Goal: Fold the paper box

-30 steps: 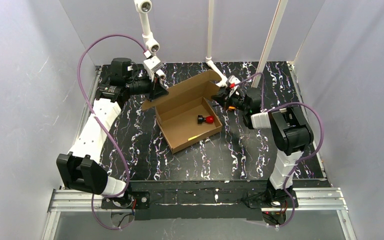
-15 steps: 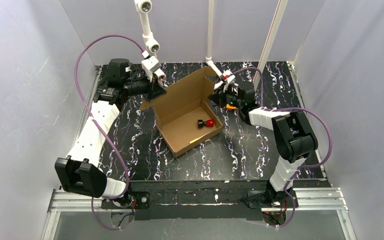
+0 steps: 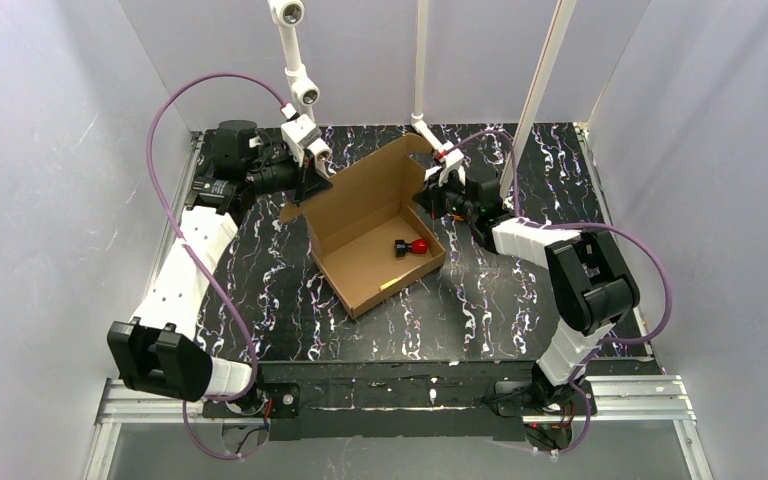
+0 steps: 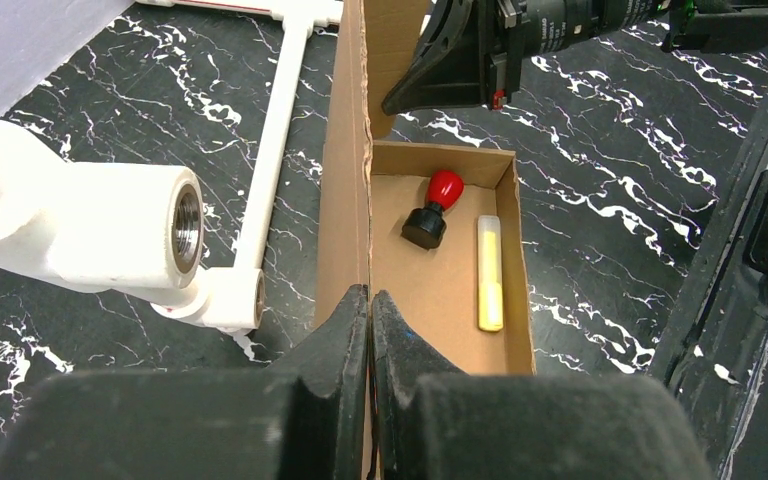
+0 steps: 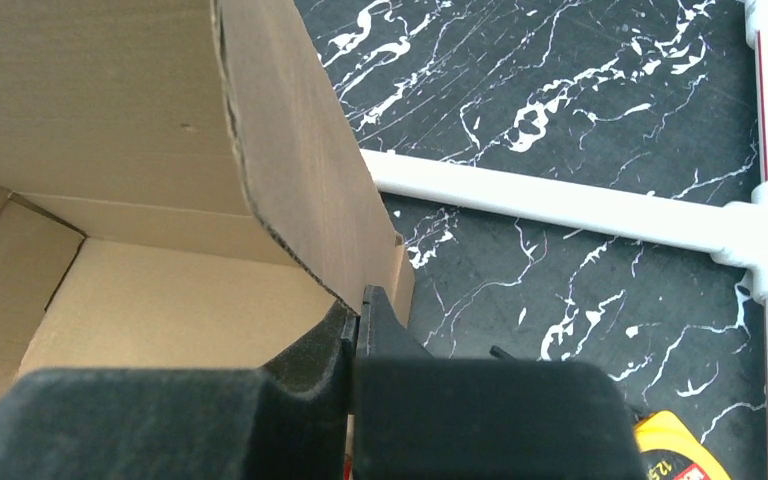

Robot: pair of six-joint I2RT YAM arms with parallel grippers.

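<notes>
The paper box [image 3: 370, 262] is placed on the far middle part of the black marbled table [image 3: 460, 310]. Its tray is open and its lid is raised steeply at the far side. The left edge of the lid is pinched by the left gripper [image 4: 371, 300], with the fingers closed on the cardboard. The right edge is held in the same way by the right gripper [image 5: 358, 300]. Inside the tray, a small black item with a red top [image 4: 435, 205] and a yellow stick [image 4: 490, 272] are seen.
</notes>
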